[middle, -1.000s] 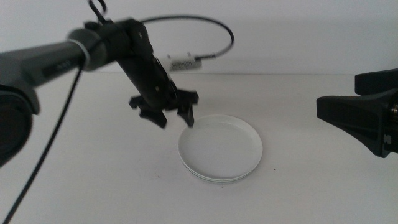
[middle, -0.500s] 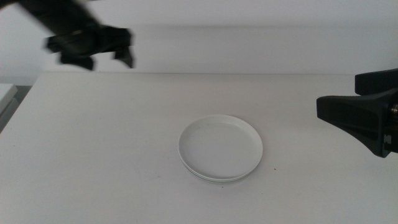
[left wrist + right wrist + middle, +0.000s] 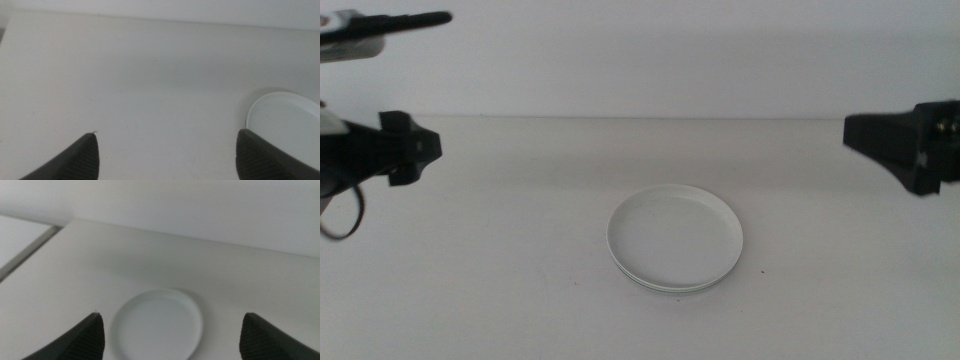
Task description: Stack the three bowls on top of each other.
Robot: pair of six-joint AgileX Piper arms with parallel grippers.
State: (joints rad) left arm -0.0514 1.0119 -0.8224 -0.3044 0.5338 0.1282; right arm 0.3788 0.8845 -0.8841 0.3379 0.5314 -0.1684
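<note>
Left claw [image 3: 165,155] withdrew; three bowls [image 3: 675,238] sit stacked.

Looks like a lab or robot test room: bare white bench [image 3: 520,280], blank white wall [image 3: 650,60], two dark robot arms either side, nothing homely around.

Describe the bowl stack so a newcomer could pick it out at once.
Start at the white table under the pale back wall. Just right of its centre sits the stack of bowls, a shallow white bowl uppermost with further rims showing beneath. It is the only round thing there; the left gripper and right gripper hang open, apart from it.
</note>
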